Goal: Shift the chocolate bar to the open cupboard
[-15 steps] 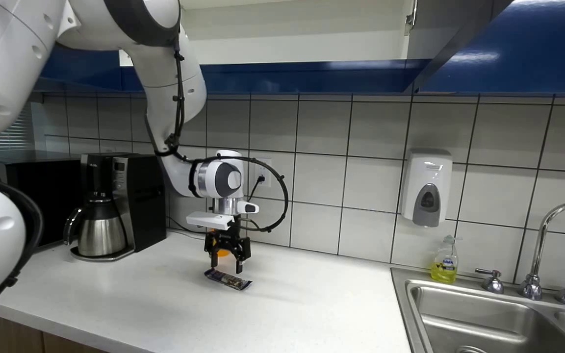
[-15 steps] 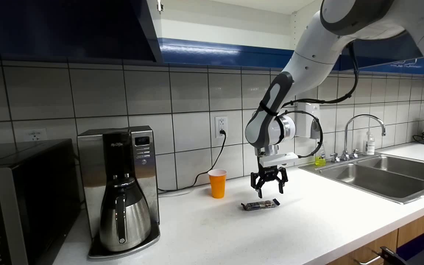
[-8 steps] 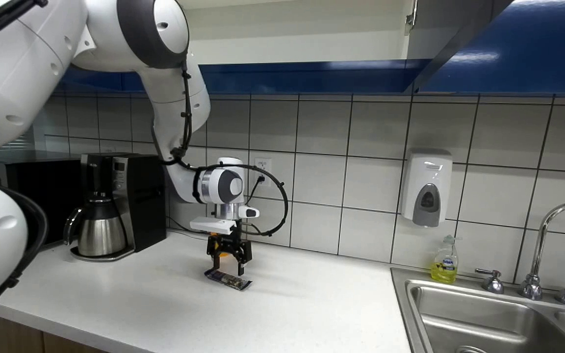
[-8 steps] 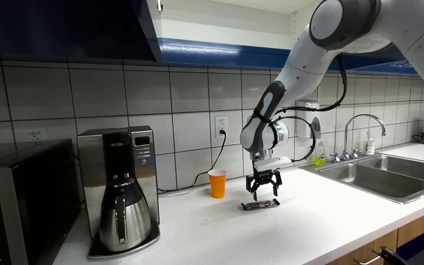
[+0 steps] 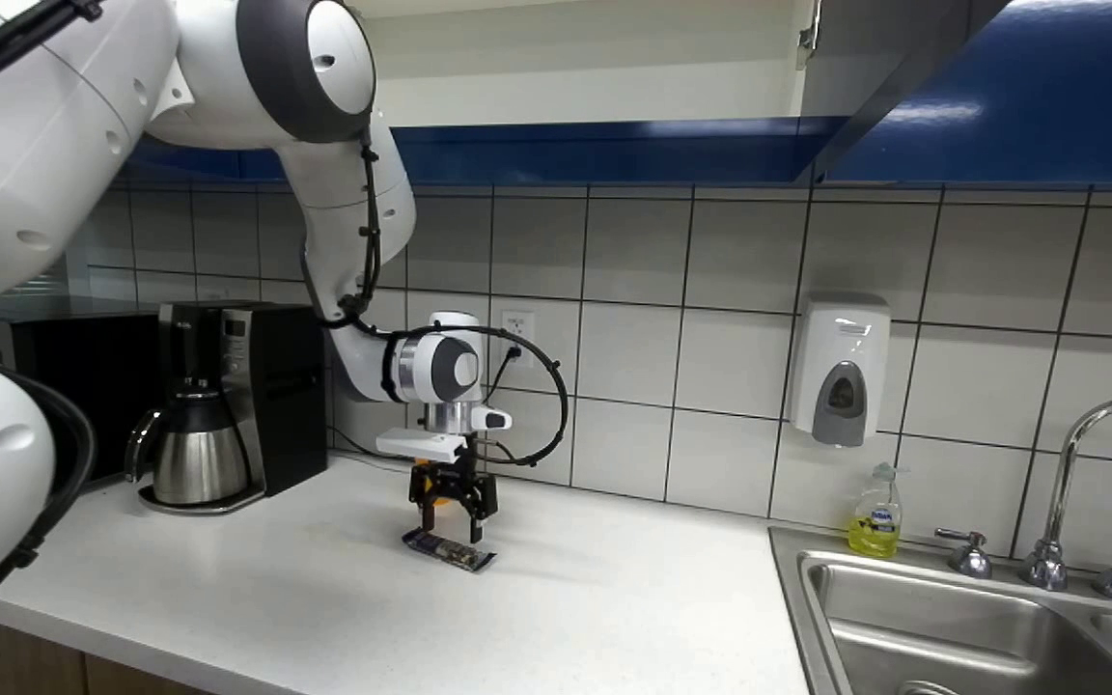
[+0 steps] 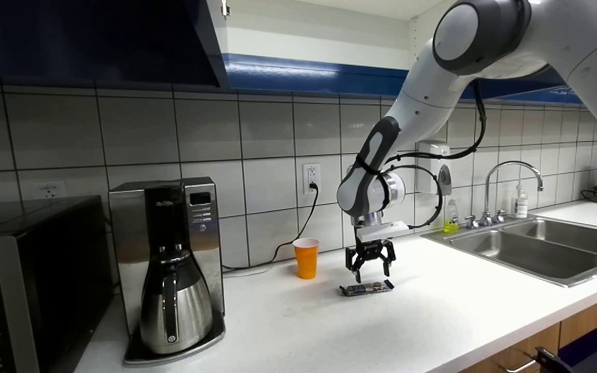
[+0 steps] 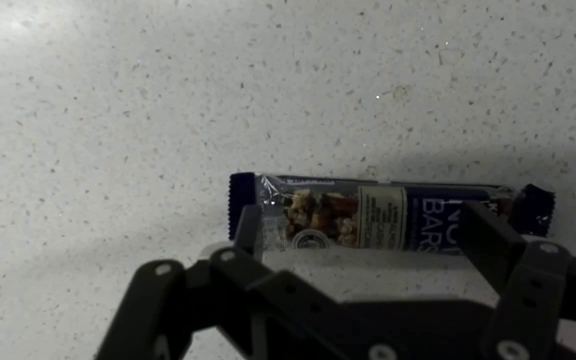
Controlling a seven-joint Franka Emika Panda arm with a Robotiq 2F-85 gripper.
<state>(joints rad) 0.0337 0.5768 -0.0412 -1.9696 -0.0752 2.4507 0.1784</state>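
Thin, rectangular, blue-and-clear-wrapped snack bar (image 7: pixel 383 217): lying flat on the speckled white countertop (image 6: pixel 288 331); "BARS" printed on its label; in the wrist view its length follows a nine-to-three o'clock line
Black two-fingered gripper (image 6: pixel 372 275): released; fingers (image 7: pixel 495 245) spread apart, pointing down to six o'clock, just above the snack bar
Clock centre: the snack bar (image 6: pixel 367 288), in an exterior view
Blue-fronted, pale-lined wall cupboard (image 6: pixel 319 41): open; close to twelve o'clock, high up
Tapered orange cup (image 6: pixel 307 261): upright; ten o'clock, near
Silver-and-black coffee maker (image 6: pixel 168 228): nine o'clock, past the cup
Grey metal double sink (image 6: pixel 526 254): between two and three o'clock, well apart
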